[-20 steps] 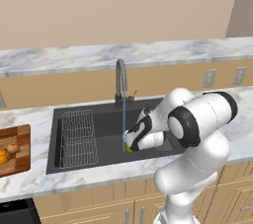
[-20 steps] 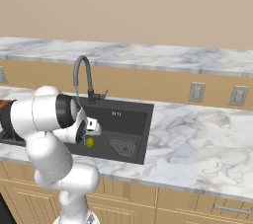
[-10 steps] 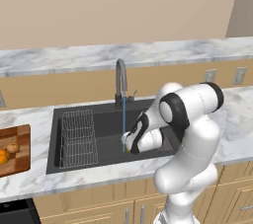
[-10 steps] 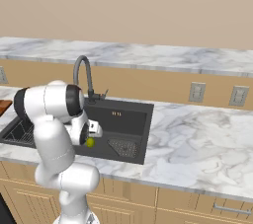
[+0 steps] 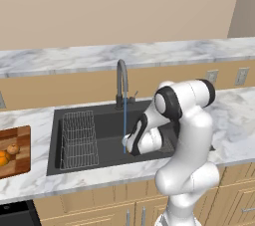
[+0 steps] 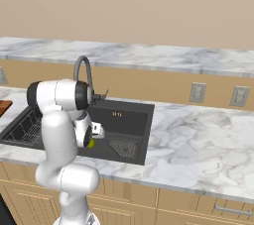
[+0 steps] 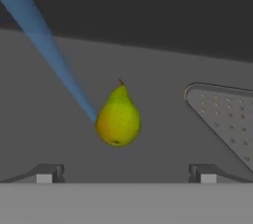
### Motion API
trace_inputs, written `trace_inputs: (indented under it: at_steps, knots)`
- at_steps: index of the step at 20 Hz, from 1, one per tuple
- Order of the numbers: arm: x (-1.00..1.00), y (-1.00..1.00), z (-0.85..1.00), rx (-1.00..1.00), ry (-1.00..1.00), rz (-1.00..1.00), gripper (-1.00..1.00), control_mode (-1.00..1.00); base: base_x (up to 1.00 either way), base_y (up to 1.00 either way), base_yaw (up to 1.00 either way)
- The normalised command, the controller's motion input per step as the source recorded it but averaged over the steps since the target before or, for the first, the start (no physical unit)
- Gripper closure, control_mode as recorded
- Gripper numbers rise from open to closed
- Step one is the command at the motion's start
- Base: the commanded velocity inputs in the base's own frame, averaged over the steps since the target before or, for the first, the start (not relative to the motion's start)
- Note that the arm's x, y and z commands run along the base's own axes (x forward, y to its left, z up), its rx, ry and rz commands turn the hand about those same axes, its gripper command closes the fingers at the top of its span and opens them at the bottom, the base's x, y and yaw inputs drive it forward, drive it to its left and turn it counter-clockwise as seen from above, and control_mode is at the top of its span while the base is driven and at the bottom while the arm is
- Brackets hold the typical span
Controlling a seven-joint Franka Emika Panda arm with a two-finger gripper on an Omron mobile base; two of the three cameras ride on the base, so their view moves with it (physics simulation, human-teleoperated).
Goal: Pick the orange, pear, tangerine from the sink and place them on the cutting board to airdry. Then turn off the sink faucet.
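Note:
The yellow-green pear (image 7: 118, 119) lies on the floor of the dark sink (image 7: 163, 65), right beside the blue water stream (image 7: 49, 50). My gripper (image 7: 123, 176) is open, its two fingertips (image 7: 47, 173) set wide apart just short of the pear, touching nothing. From the right base the pear (image 6: 91, 143) peeks out under the lowered gripper (image 6: 93, 136). From the left base the gripper (image 5: 128, 145) hangs low inside the sink (image 5: 104, 120). Two orange-coloured fruits (image 5: 12, 149) (image 5: 4, 158) rest on the cutting board (image 5: 20, 138); which is the orange and which the tangerine I cannot tell. The sink faucet (image 5: 121, 83) is running.
A wire rack (image 5: 78, 138) fills the sink's left part. The triangular drain grate (image 7: 225, 114) lies close to the pear, on its right in the hand view. Marble counter (image 5: 234, 115) surrounds the sink, with a backsplash wall and outlets (image 6: 197, 92) behind.
The hand has moved left and down inside the sink, coming over the pear, and the elbow has swung in closer. The gripper stayed open.

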Motion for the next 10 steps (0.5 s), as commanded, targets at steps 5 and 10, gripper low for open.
trace_inputs:
  at_steps: [5,10]
  knots:
    - [0.25,0.17,-0.15,0.0,0.0,0.0,-1.0,-1.0,0.0,0.0,0.0]
    - [0.19,0.27,-0.17,0.0,0.0,0.0,-1.0,-1.0,0.0,0.0,0.0]
